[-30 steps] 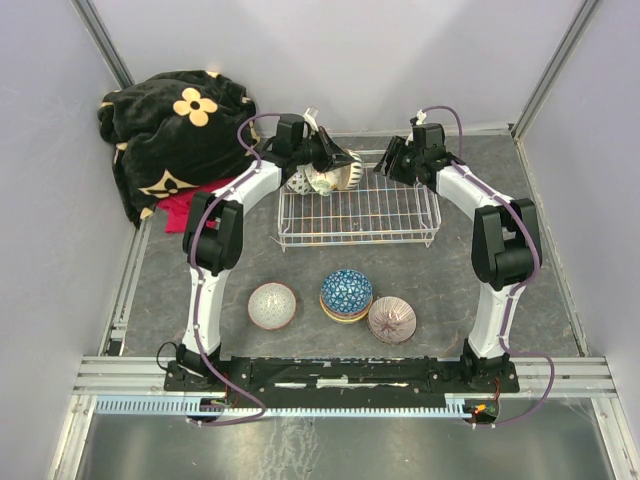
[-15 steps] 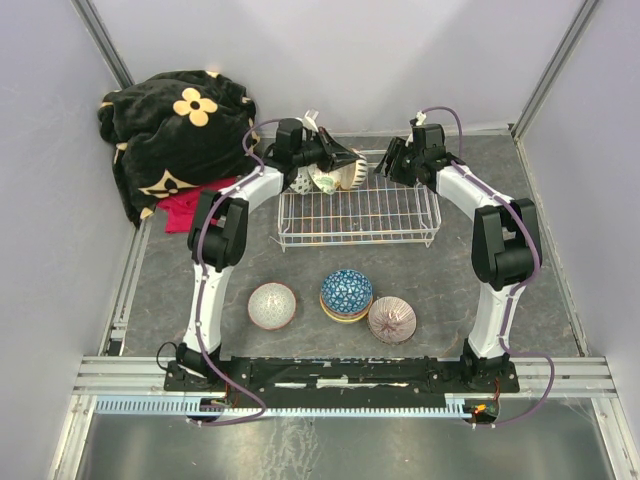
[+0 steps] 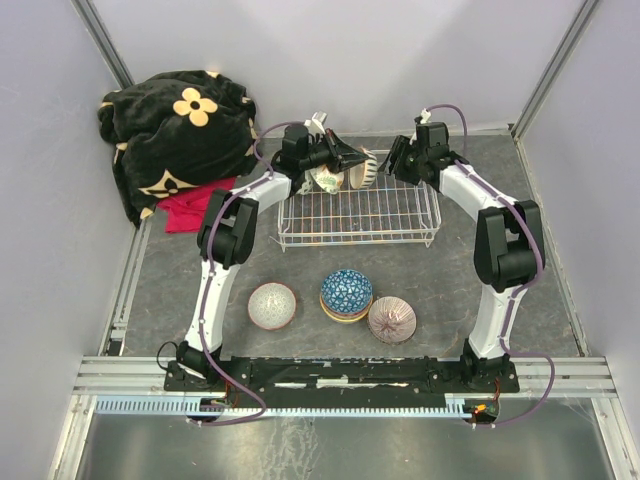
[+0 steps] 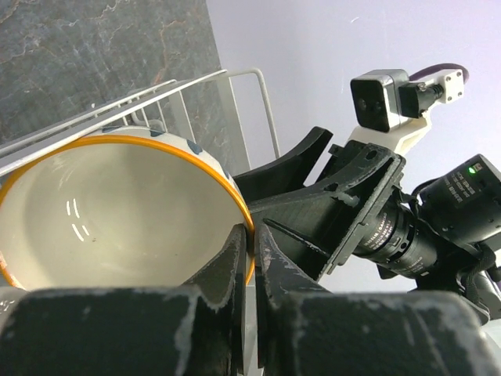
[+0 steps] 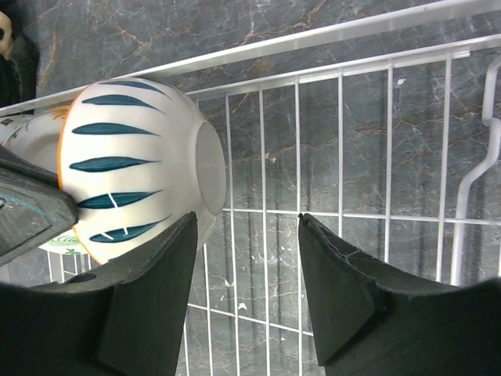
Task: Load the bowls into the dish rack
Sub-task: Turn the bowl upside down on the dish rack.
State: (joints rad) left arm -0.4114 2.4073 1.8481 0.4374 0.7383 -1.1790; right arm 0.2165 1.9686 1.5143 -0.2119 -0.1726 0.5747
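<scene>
Robotics lab test cell, not a kitchen. Boxed in left, far and right by plain pale wall panels [image 3: 340, 50] joined with slanted aluminium posts [image 3: 103, 40]. Floored with a dark stone-look tabletop [image 3: 440, 290]. Fitted at the near edge with aluminium rails [image 3: 120, 375] and a black base plate [image 3: 340, 372] carrying a left arm [image 3: 215, 270] and right arm [image 3: 497, 300], purple cables [image 3: 447, 110] exposed, small camera [image 4: 382, 100] on the wrist. Stocked with domestic props: white wire dish rack [image 3: 360, 215], patterned bowls [image 3: 346, 290], striped bowl [image 5: 133, 172], black flowered blanket [image 3: 175, 130] and red cloth [image 3: 190, 210] far left.
</scene>
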